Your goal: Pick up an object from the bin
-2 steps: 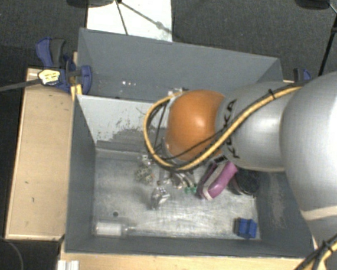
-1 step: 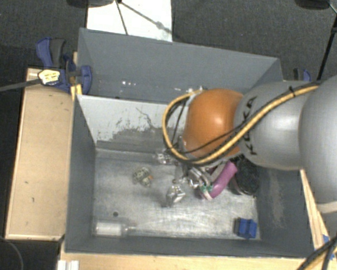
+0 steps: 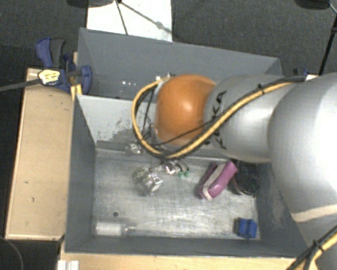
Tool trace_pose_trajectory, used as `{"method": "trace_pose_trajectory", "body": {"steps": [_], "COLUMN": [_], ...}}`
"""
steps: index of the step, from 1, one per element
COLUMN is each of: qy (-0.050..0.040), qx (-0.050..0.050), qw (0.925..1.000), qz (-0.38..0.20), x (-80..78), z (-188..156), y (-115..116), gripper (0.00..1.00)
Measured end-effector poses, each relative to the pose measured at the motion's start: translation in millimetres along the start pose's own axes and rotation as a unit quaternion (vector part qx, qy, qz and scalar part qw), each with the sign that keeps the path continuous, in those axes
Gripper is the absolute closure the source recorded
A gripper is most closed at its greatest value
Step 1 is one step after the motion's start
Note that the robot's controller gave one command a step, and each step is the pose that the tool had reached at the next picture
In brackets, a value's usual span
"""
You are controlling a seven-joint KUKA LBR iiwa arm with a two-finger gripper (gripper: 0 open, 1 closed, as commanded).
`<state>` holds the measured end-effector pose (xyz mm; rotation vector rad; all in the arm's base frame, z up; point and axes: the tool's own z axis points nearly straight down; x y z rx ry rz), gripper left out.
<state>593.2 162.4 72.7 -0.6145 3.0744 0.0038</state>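
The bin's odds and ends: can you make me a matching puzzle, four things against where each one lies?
Things:
1 purple object
2 blue block
3 crumpled silvery piece
4 pale cylinder

Places in the bin, as the camera view shows it:
A lower left corner
B around the middle
C lower right corner
D right of the middle

Pairs: 1-D, 2-C, 3-B, 4-A

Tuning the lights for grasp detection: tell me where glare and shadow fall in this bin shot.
Camera view: strong glare on the arm's silver shell and a soft sheen on the bin floor. Camera view: the arm's shadow darkens the back right corner beside the purple object, while the blue block and crumpled silvery piece lie evenly lit.
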Motion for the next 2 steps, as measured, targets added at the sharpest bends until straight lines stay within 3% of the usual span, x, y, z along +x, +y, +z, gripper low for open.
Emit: {"method": "trace_pose_trajectory", "body": {"steps": [1, 2], "qy": [0.002, -0.0021], "qx": [0.0, 0.002], "qw": [1.0, 0.9994], "qz": [0.005, -0.034], "x": [1.3, 15.5], "z": [-0.1, -142.3], "y": [-2.0, -35.5], "gripper": [1.0, 1.0]}}
